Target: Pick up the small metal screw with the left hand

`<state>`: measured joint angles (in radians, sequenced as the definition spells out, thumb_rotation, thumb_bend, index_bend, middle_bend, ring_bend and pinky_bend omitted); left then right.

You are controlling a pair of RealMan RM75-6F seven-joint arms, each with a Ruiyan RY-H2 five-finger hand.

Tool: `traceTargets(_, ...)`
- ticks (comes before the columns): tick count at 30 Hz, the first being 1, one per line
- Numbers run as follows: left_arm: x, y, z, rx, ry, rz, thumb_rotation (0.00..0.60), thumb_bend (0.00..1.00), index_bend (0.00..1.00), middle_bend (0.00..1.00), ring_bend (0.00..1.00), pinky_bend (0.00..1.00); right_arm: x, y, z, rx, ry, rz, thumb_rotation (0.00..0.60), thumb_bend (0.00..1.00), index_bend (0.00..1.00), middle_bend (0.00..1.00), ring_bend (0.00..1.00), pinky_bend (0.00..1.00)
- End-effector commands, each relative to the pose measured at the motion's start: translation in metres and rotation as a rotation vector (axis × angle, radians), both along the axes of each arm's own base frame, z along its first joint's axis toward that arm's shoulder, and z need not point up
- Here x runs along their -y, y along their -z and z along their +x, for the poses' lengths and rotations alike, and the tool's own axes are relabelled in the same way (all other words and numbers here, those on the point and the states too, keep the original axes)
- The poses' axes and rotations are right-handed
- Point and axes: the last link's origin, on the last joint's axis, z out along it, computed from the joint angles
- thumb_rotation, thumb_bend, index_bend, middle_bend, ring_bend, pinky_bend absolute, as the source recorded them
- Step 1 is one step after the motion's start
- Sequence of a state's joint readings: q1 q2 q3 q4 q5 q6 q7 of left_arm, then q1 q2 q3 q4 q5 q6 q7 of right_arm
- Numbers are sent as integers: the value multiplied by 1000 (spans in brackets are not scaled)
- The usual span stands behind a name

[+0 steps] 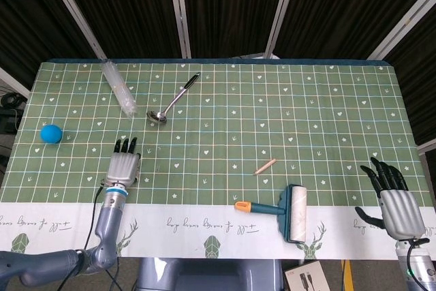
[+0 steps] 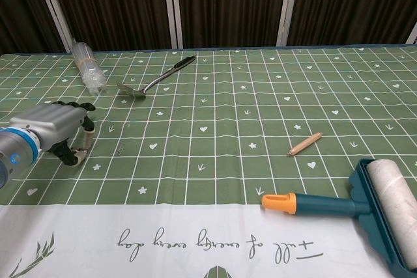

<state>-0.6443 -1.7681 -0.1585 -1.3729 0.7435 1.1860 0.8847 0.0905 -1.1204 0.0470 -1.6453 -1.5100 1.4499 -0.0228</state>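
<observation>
Left hand (image 1: 125, 166) is down on the tabletop (image 1: 306, 114) near its 7 o'clock corner. It lies knuckles up with the dark fingers curled downward. In the chest view the thumb and a fingertip (image 2: 81, 155) come together right at the green checked cloth. Whether anything is pinched between them I cannot tell, since the spot is too small and shadowed. I cannot make out the small metal screw for certain. A thin metal sliver (image 2: 121, 148) lies on the cloth just beside the hand at its 3 o'clock, apart from the fingers. I cannot say if that is the screw or if the screw is hidden under the fingertips.

Around the hand, a blue ball (image 1: 51, 133) sits at its 10 o'clock, near the tabletop's edge. A clear plastic tube (image 1: 119, 87) lies slanted at its 12 o'clock. A metal spoon (image 1: 174, 100) lies at 1 o'clock with its bowl toward the hand. All three are well apart from the fingers, and nothing stands between the hand and the sliver.

Farther off at 3 o'clock lies a short wooden peg (image 1: 266, 166). A teal lint roller (image 1: 286, 212) with an orange-tipped handle lies at 4 o'clock on the white border.

The right hand (image 1: 396, 204) is over the tabletop near its 4 o'clock corner, fingers spread, holding nothing.
</observation>
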Motion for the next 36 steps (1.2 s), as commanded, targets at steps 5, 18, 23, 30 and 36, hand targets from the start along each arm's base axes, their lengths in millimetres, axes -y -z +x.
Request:
traceTargets(5, 2, 3, -2, -1, -3, -4, 600, 374, 512, 0, 0, 0, 0, 0, 0, 0, 0, -2, 600, 111, 111, 0, 0, 69)
traceTargets(18, 3, -10, 15, 92, 40, 40, 600, 443, 573, 0, 0, 0, 0, -1, 0, 1, -8, -8, 600, 112, 112, 0, 0, 69)
traceTargets(23, 7, -19, 29, 212, 65, 67, 600, 447, 582, 0, 0, 0, -1, -1, 0, -5, -11, -8, 600, 112, 111, 0, 0, 69)
traceTargets(30, 16, -31, 39, 348, 142, 108, 600, 455, 594, 0, 0, 0, -1, 0, 0, -14, -12, -12, 600, 113, 111, 0, 0, 69)
traceTargets(36, 19, -41, 45, 430, 179, 127, 600, 459, 609, 0, 0, 0, -1, 0, 0, -17, -9, -12, 600, 113, 111, 0, 0, 69)
